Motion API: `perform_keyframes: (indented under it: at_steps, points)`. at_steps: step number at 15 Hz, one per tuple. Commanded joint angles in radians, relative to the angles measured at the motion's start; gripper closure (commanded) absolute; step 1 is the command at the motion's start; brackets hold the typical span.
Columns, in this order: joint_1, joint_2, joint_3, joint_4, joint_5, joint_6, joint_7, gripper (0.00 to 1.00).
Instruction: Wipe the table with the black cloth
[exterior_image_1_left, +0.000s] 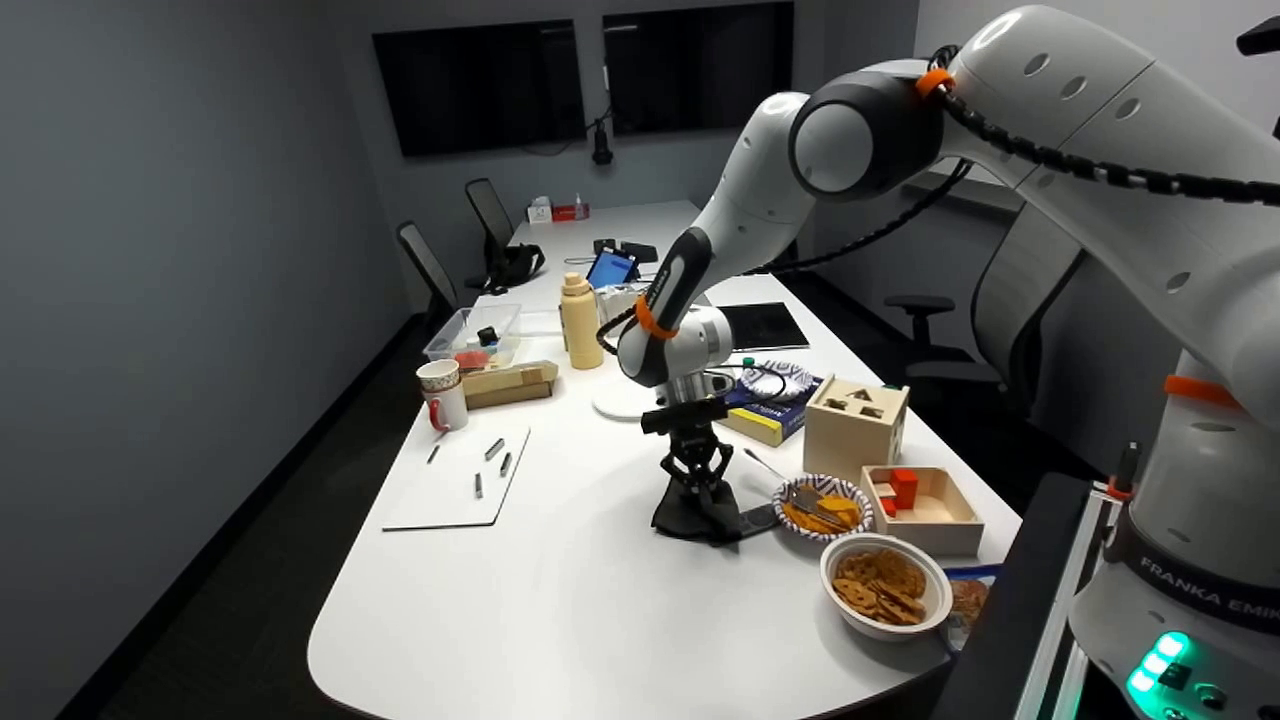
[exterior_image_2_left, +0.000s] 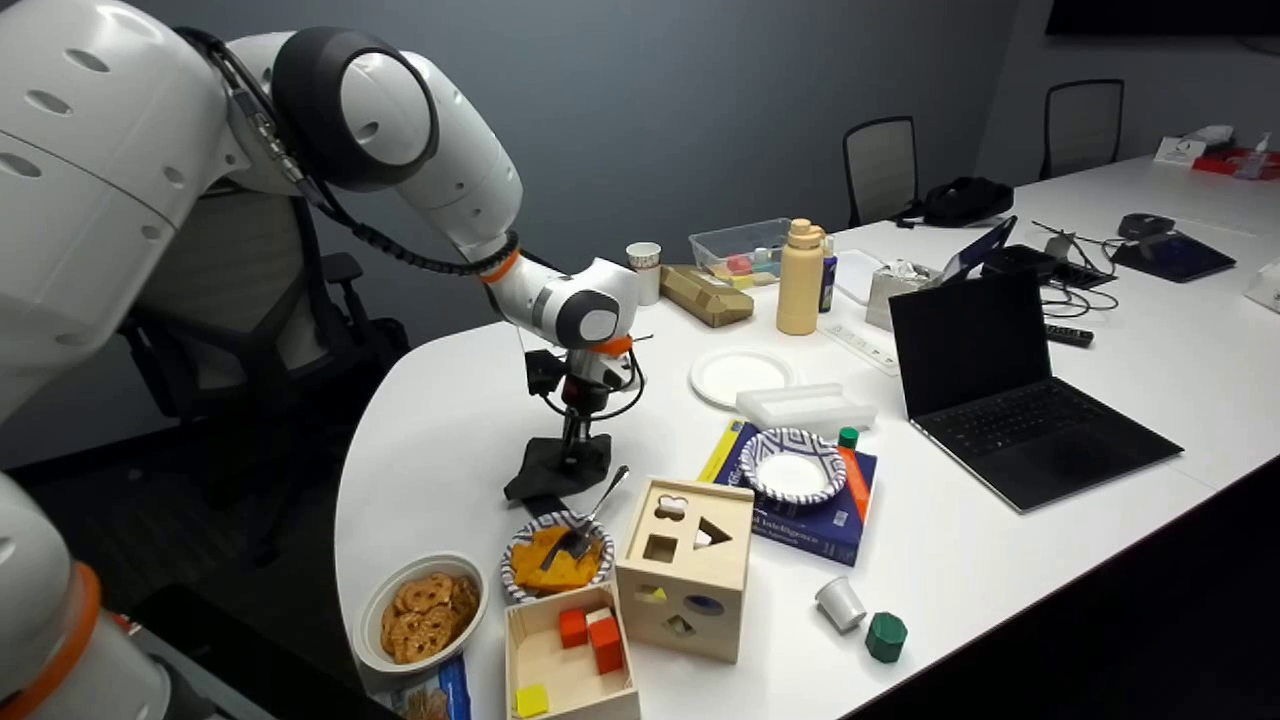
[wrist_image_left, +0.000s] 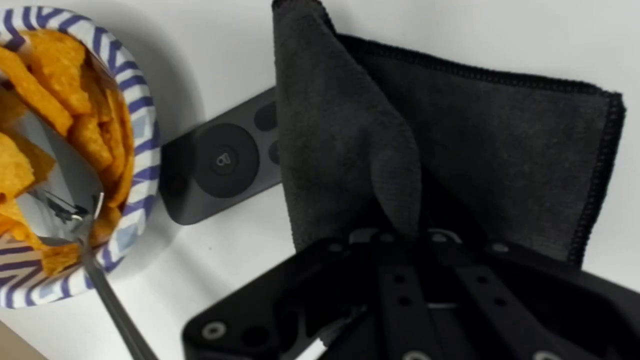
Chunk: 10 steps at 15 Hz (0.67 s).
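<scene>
A soft black fabric cloth (wrist_image_left: 440, 135) with stitched edges lies in folds over the near part of a long white glossy table (exterior_image_1_left: 560, 600); whether every edge touches the top cannot be told. The black two-fingered gripper (wrist_image_left: 412, 237) points down, drawn narrow on a raised fold of the cloth. Above it, the white jointed arm (exterior_image_1_left: 770, 190) extends from the right in an exterior view.

Just right of the cloth there, a flat dark-grey remote (wrist_image_left: 225, 160) with a round pad has one end hidden by the fabric. By its other end, a blue-and-white patterned paper bowl (wrist_image_left: 145, 145) holds orange chips (wrist_image_left: 95, 135) and a long-handled metal utensil (wrist_image_left: 109, 291). Nearer and farther right stands a round white bowl (exterior_image_1_left: 940, 600) of brown pretzel crisps (exterior_image_1_left: 880, 585). Beside the chips, an open pale-wood tray (exterior_image_1_left: 938, 540) holds red blocks (exterior_image_1_left: 904, 487); beyond it stands a pale wooden box (exterior_image_1_left: 835, 440) with cut-out shapes on top. Farther off lies a thick blue book (exterior_image_2_left: 810, 532) bearing a second patterned bowl (exterior_image_2_left: 792, 477), and a tall tan bottle (exterior_image_1_left: 580, 325) stands upright. Well left of the cloth, a flat white board (exterior_image_1_left: 440, 505) carries small grey pieces (exterior_image_1_left: 505, 464), with a patterned white mug (exterior_image_1_left: 450, 400) near its far edge.
</scene>
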Motion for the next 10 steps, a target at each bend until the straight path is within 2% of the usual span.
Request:
perform_keyframes:
  at_steps: [1,5,10]
  points:
    - [0.032,0.004,-0.069,-0.062,-0.038,0.019,0.139,0.99]
    - [0.029,0.021,-0.093,-0.05,-0.051,0.038,0.256,0.99]
    - [0.023,0.058,-0.093,0.014,-0.072,0.074,0.311,0.99]
